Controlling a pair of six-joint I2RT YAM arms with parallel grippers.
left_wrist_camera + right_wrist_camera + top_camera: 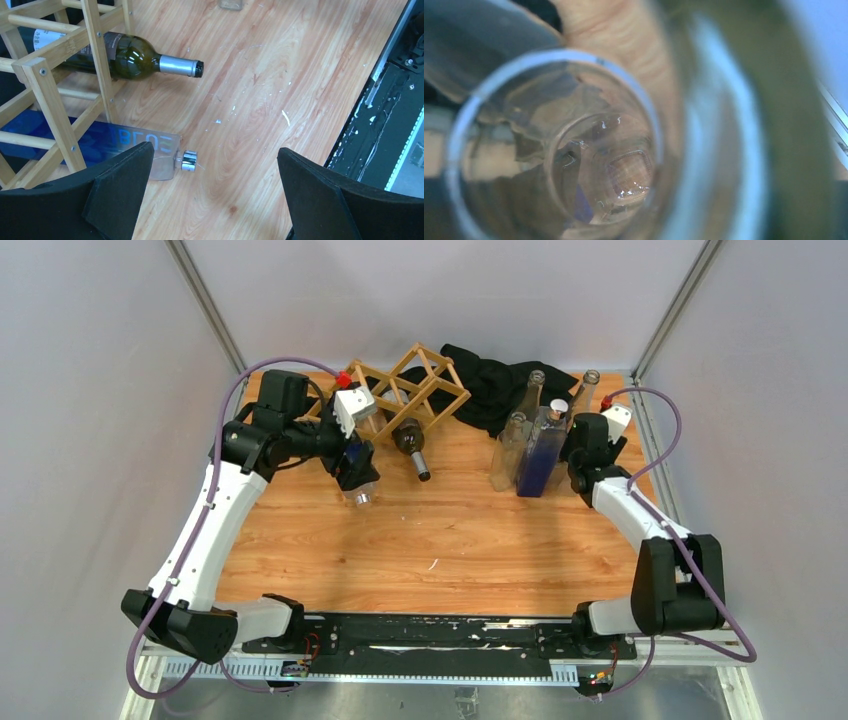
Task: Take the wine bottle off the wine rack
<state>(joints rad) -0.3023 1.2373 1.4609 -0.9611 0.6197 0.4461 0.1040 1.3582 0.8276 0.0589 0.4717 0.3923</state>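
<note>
Two white-and-black jointed arms (pixel 213 512) with purple cables (pixel 678 425), black bases (pixel 185 625), matte black wedge-shaped fingers (pixel 117 190).

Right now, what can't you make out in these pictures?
Right gripper, open or shut: right wrist view shows only a blurred glass bottle mouth; in the top view standing bottles hide its fingers.
Wine bottle label: left wrist view, wine rack slats cross it; text too small.

Wine bottle (pixel 132 56) in wine rack (pixel 52 107) — cloth (pixel 495 390) behind.
</note>
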